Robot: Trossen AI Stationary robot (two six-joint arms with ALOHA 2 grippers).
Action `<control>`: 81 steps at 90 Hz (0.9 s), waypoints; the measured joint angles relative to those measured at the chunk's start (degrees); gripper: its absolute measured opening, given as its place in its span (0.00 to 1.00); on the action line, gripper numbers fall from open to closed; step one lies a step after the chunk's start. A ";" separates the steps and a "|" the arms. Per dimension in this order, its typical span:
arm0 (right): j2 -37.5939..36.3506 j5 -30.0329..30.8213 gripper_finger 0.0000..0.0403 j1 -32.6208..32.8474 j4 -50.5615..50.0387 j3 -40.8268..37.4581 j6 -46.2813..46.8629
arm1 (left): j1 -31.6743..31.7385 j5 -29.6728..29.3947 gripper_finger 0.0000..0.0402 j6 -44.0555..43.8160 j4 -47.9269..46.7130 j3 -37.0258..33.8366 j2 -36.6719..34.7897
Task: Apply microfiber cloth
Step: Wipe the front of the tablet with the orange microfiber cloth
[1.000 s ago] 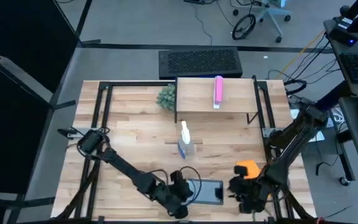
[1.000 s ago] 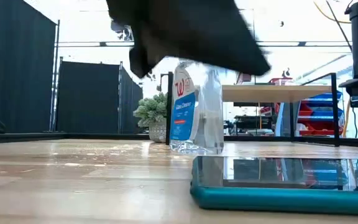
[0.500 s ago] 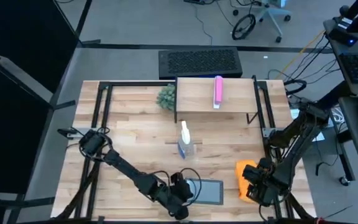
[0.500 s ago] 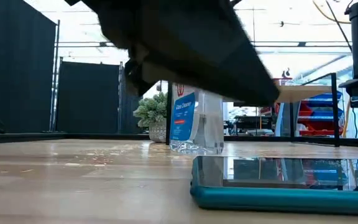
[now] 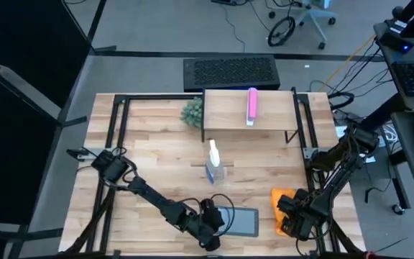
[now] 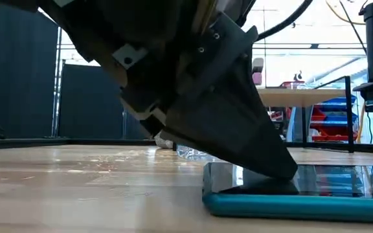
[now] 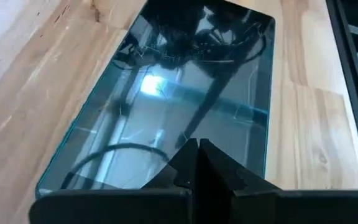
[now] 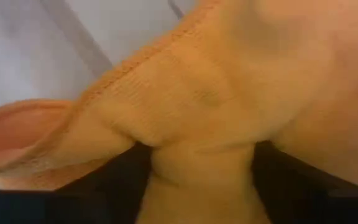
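A light butcher-block table (image 5: 157, 144) framed by black rails stands on a grey floor, with a dark grille-topped case beyond its far edge and a swivel chair further off. The landmark is the tablet (image 5: 240, 221), a dark glass slab in a teal case lying flat near the table's front edge.

Left gripper (image 5: 214, 217): at the tablet's left end. In the left wrist view its two dark fingers (image 7: 194, 163) meet with no gap, holding nothing, their tips over the glass (image 7: 185, 93); in the low view the tip (image 6: 283, 175) appears to touch the screen, though contact is not certain.

Right gripper (image 5: 293, 216): right of the tablet, near the table's right rail. Its fingers are closed on the microfiber cloth (image 5: 284, 201), an orange bundle lying apart from the tablet; in the right wrist view the cloth (image 8: 216, 106) fills nearly the whole picture, pinched between the dark fingers (image 8: 291, 186).

Behind the tablet, mid-table, stands a clear spray bottle (image 5: 213, 164); in the low view it is almost wholly hidden by the left gripper, and no label is readable. Further back are a small green plant (image 5: 192, 111) and a raised wooden shelf (image 5: 228, 111) carrying a pink bar (image 5: 251, 105). Bare wood lies open to the tablet's left.
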 joint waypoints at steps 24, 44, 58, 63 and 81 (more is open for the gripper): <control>-3.11 15.49 0.04 0.03 8.86 6.72 -17.29 | 0.00 -0.87 0.00 0.04 -0.18 -0.02 0.02; -0.61 31.18 0.01 -5.43 32.31 7.77 -43.00 | -0.02 -1.07 0.00 0.41 1.26 -0.11 0.16; 5.85 31.18 0.01 -12.67 39.88 7.67 -53.03 | 0.09 -1.28 0.00 0.55 1.82 -0.13 0.24; 8.45 29.18 0.02 -14.68 43.22 7.83 -53.95 | 0.09 -1.33 0.00 0.53 1.87 -0.15 0.24; 15.38 22.55 0.02 -16.66 41.87 8.13 -50.07 | 0.15 -1.67 0.00 -0.02 1.39 -0.08 0.78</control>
